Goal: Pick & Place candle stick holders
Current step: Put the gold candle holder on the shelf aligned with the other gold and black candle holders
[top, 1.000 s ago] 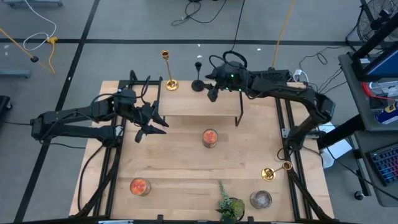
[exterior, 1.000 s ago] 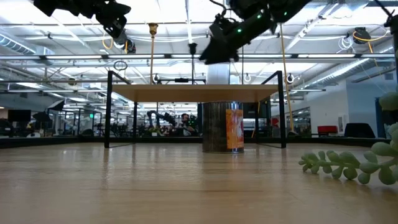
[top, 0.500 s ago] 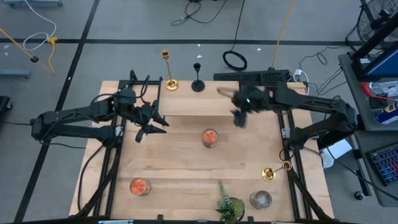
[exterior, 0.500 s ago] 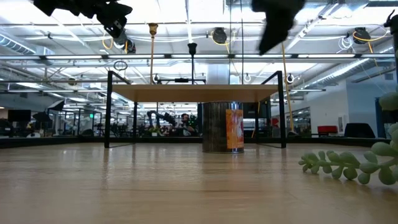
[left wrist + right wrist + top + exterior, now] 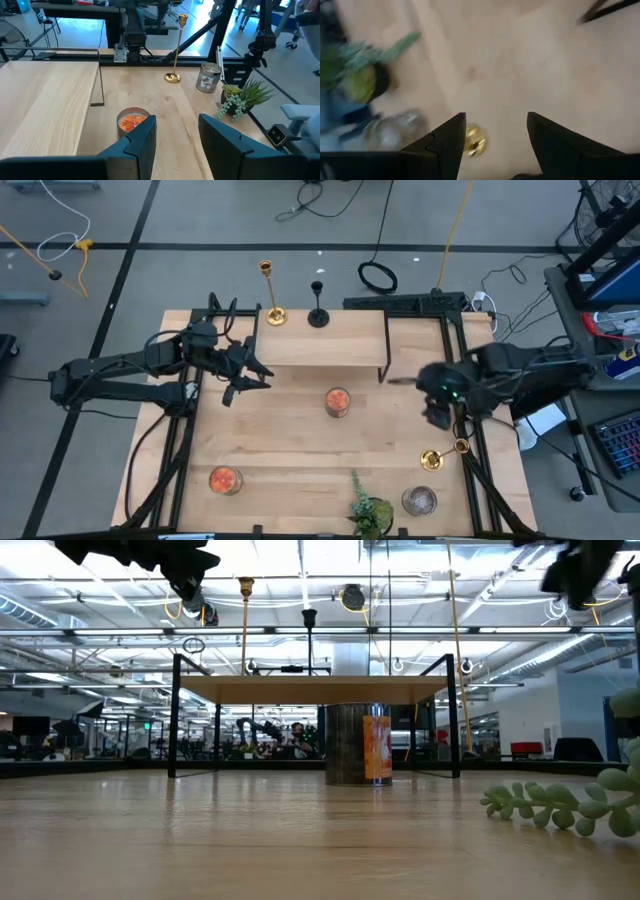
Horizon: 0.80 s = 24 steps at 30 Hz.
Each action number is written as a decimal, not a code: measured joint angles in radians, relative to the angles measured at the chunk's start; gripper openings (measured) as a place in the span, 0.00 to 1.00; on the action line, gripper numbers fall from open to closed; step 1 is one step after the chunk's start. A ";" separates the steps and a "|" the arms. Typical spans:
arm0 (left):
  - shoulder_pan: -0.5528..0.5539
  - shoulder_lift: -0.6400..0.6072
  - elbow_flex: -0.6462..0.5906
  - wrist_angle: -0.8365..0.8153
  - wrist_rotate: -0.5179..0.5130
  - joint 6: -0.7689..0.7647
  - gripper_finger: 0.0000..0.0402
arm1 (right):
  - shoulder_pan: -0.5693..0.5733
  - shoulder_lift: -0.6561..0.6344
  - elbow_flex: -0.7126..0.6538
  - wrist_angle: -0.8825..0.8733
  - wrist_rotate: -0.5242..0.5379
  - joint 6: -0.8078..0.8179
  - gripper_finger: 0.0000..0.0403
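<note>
A gold candlestick holder (image 5: 270,295) and a shorter black one (image 5: 318,305) stand on their round bases at the far edge of the raised wooden shelf (image 5: 320,340); both show in the low view (image 5: 245,625) (image 5: 309,640). A second gold holder (image 5: 440,455) stands on its base on the table at the near right, and it also shows in the left wrist view (image 5: 175,50). My right gripper (image 5: 437,405) is open and empty in the air just beyond it; the holder's base (image 5: 475,140) shows between the fingers. My left gripper (image 5: 245,375) is open and empty in the air by the shelf's left end.
An orange jar candle (image 5: 338,401) stands in front of the shelf's near edge and another (image 5: 226,479) at the near left. A grey jar candle (image 5: 419,500) and a small green plant (image 5: 368,510) stand at the near edge, close to the gold holder.
My right gripper has swung away from the black holder on the shelf, toward the table's right and near edges, and now hangs close to the gold holder at the near right. The holders have stayed in place.
</note>
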 joint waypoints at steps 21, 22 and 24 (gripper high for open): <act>0.000 0.000 0.000 0.110 0.000 0.000 0.38 | 0.223 -0.323 -0.406 0.063 -0.089 0.129 0.52; 0.000 0.000 0.000 0.115 0.000 0.000 0.38 | 0.223 -0.340 -0.406 0.063 -0.089 0.124 0.52; 0.000 0.000 0.000 0.123 0.000 -0.001 0.38 | 0.223 -0.375 -0.406 0.064 -0.092 0.106 0.52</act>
